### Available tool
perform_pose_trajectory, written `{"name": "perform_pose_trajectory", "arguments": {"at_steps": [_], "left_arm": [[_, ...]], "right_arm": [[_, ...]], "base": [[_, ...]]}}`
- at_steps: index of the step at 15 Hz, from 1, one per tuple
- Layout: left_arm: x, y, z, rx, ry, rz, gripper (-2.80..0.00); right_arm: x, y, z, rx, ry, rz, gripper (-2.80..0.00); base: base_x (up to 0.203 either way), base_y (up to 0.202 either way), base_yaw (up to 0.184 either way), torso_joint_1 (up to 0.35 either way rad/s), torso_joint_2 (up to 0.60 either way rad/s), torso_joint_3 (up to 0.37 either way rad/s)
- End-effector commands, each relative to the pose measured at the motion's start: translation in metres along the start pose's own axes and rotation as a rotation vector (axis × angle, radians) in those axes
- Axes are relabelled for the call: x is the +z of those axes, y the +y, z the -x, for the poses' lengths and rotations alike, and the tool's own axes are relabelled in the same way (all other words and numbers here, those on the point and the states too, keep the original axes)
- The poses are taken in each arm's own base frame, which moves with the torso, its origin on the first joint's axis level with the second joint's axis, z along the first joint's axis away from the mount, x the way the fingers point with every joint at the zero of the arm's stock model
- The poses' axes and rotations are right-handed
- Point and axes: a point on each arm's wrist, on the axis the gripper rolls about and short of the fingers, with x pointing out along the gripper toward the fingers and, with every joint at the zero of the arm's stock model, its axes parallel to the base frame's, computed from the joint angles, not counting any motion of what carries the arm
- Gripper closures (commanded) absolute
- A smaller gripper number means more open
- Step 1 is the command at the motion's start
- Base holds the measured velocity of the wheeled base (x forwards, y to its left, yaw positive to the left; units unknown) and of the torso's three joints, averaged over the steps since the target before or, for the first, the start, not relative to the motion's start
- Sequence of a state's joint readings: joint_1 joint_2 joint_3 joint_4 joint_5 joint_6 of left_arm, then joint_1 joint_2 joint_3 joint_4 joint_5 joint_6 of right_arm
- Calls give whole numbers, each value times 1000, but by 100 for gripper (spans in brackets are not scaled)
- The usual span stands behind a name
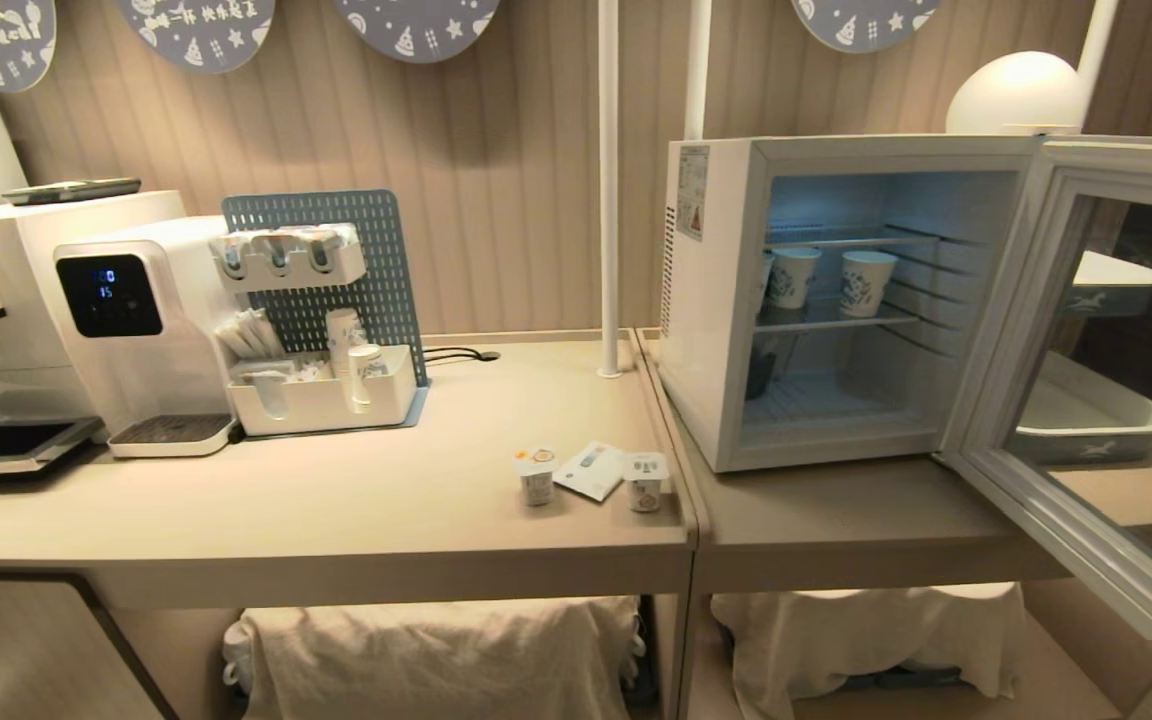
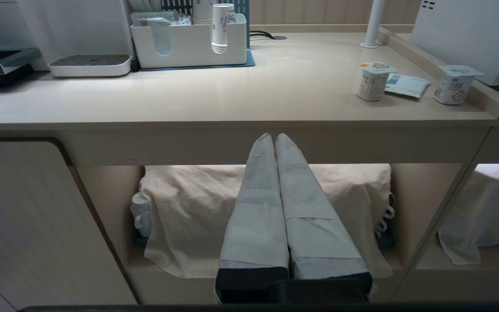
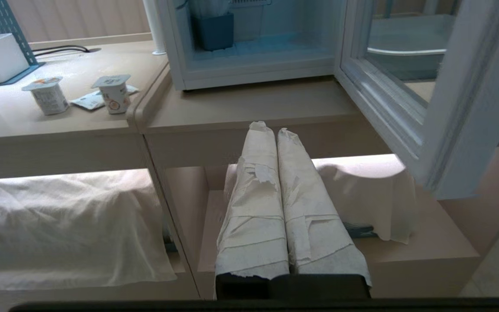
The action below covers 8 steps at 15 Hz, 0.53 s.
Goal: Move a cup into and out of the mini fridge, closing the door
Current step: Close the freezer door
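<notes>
The white mini fridge (image 1: 711, 300) stands on the right counter with its door (image 1: 996, 330) swung wide open to the right. Three patterned paper cups (image 1: 868, 283) (image 1: 793, 277) sit on its middle wire shelf. Two small sealed cups (image 1: 536, 476) (image 1: 645, 481) stand on the left counter near the fridge, with a flat packet (image 1: 591, 469) between them. My left gripper (image 2: 274, 136) is shut and empty, low in front of the counter edge. My right gripper (image 3: 270, 126) is also shut and empty, below the fridge (image 3: 249, 73) and beside the open door (image 3: 457, 108). Neither arm shows in the head view.
A water dispenser (image 1: 136, 320) and a white organiser (image 1: 321, 395) with a pegboard stand at the left. A white pole (image 1: 608, 200) rises beside the fridge. Cloth-covered items (image 1: 436, 650) fill the shelves under the counters. A dark blue box (image 3: 215, 30) sits on the fridge floor.
</notes>
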State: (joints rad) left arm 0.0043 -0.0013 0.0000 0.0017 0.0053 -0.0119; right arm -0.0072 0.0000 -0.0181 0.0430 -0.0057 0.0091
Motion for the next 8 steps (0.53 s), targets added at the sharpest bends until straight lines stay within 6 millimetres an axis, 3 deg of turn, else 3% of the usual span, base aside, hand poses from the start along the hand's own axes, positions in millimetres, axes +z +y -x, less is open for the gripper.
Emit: {"name": "perform_pose_trajectory", "arguments": {"at_steps": [1,8], "left_arm": [[0,0,0,1,3,0,0],[0,0,0,1,3,0,0]], "right_arm": [[0,0,0,-1,1,0,0],[0,0,0,-1,0,-2,0]], "base": [[0,-194,-3,-2,2,-2],[0,-193,0,3,2,4]]}}
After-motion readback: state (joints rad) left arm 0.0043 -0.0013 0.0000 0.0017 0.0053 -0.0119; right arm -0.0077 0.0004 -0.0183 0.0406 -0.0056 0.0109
